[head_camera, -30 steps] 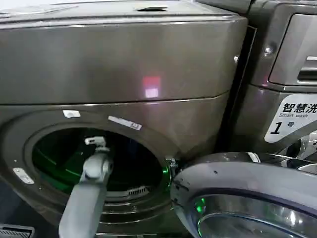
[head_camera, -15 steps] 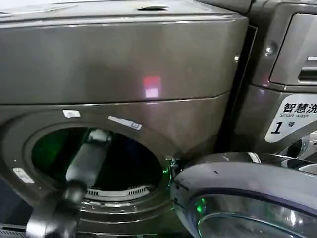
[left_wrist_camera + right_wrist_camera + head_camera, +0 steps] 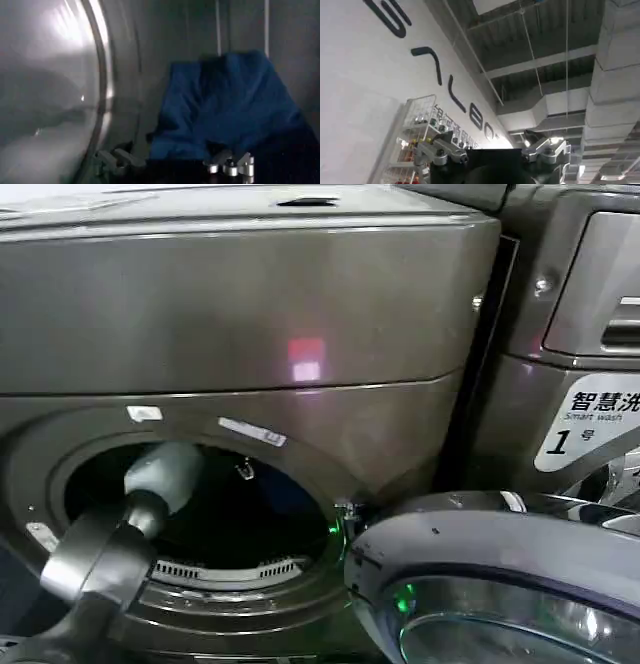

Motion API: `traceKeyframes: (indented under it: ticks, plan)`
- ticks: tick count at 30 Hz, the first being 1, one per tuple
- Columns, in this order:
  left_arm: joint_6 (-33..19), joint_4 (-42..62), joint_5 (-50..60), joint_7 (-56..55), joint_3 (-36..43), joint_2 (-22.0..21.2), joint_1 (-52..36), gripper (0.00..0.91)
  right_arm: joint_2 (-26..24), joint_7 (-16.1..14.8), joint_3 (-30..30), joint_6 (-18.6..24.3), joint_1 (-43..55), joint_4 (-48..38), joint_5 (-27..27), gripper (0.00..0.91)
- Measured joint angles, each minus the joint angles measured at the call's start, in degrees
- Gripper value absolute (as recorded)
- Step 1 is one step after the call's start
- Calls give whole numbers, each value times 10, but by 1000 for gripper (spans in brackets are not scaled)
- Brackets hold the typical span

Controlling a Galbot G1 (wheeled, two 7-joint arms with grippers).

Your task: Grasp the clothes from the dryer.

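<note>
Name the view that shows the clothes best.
The left wrist view: the clothes lie as a blue heap just beyond the left gripper. The head view has a dark drum; the right wrist view faces wall and ceiling.

The dryer [image 3: 250,314] is what's holding everything here: big brown-grey front-loader with its round porthole open and the door [image 3: 500,584] swung out just beside the opening. Inside, the clothes [image 3: 230,110], a dark blue soft bundle, sit on the drum [image 3: 55,90] floor, slumped up against the drum's back wall. Bundle is way smaller than the porthole.
</note>
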Motion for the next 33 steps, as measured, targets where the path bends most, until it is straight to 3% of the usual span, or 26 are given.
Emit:
traceKeyframes:
  ticks: [9,14,17,20,28,33]
  plan:
    - [15,9,15,-18,13,-18,15,887,3,-1,-3,1,5,0,-1,907]
    - [17,12,18,-19,18,-21,22,512,5,-2,-3,4,5,-5,-2,907]
    - [17,13,21,-17,19,-22,25,148,5,-2,-3,5,6,-6,-2,907]
    - [16,15,22,-16,20,-21,26,0,6,-2,-7,7,10,-7,-3,907]
    - [17,7,5,-31,6,-16,31,0,8,0,-17,7,16,-3,-5,907]
    - [38,-22,-68,-59,-30,-8,47,0,9,1,-22,7,21,2,-6,907]
